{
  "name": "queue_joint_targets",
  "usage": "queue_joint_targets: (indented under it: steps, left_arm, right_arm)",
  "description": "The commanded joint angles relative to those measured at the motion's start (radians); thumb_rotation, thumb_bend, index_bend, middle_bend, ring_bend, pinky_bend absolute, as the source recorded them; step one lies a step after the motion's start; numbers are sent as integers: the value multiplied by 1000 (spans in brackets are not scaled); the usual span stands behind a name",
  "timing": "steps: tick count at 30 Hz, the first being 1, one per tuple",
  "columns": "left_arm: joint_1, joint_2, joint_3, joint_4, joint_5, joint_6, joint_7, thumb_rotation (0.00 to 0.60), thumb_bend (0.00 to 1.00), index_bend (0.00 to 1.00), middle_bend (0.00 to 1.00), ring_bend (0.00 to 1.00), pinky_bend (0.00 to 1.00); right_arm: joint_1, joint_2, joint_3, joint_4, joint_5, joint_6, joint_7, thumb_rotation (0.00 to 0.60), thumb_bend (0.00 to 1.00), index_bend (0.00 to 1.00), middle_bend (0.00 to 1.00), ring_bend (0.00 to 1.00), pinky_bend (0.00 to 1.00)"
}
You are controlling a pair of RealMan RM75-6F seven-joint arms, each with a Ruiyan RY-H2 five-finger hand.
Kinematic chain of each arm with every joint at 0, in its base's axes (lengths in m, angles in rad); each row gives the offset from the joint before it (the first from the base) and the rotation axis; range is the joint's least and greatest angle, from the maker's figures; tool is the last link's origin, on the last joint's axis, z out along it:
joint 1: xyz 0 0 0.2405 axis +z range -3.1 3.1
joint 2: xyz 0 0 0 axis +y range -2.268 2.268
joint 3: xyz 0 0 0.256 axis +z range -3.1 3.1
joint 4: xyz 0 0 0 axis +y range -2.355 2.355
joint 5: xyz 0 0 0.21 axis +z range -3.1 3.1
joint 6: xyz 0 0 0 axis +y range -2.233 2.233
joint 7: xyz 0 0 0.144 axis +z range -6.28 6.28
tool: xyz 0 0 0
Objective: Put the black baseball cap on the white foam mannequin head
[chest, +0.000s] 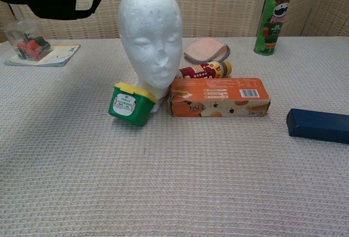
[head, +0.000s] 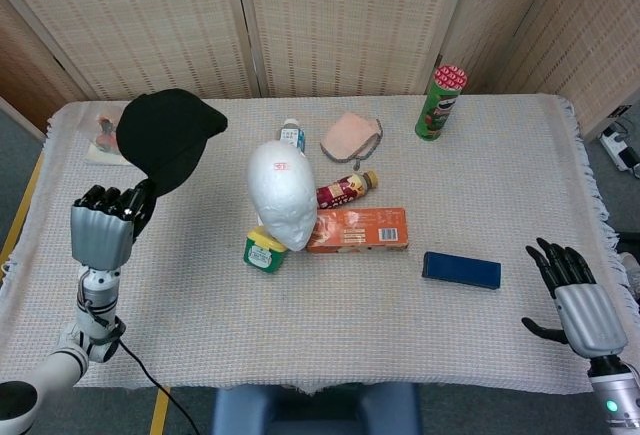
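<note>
black baseball cap gripped aloft by left robot hand | right robot hand spread, holding nothing | green tub, orange box touching mannequin head

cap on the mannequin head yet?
No, the black baseball cap hangs from the left hand, up and to the left of the bare white foam mannequin head.

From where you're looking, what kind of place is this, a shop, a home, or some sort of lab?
Most likely a staged test or lab setup, not a home. A cloth-covered table stands before woven folding screens, and unrelated props sit together on it: a white foam mannequin head, a chips can, an orange box.
</note>
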Motion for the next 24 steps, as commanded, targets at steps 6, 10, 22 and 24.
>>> queue_joint_targets:
  steps: [6, 10, 22, 24]
  left_arm:
    - [-133, 67, -14, -249, 91, -88, 245, 600, 565, 612, 1000, 1000, 1000]
    - [-181, 16, 11, -264, 139, -152, 322, 600, 566, 615, 1000, 1000, 1000]
    - [-91, -155, 144, -83, 200, -164, 268, 600, 565, 621, 1000, 1000, 1000]
    - [-79, -170, 155, -56, 207, -158, 251, 600, 557, 619, 1000, 1000, 1000]
  right_arm:
    - [1, 11, 5, 0, 7, -2, 23, 600, 72, 0, 0, 0, 0]
    - [-1, 28, 11, 1, 10, 7, 60, 600, 71, 0, 0, 0, 0]
    - [-6, 47, 14, 11, 2, 22, 115, 600, 73, 0, 0, 0, 0]
    - [-6, 45, 13, 11, -2, 22, 112, 600, 74, 0, 0, 0, 0]
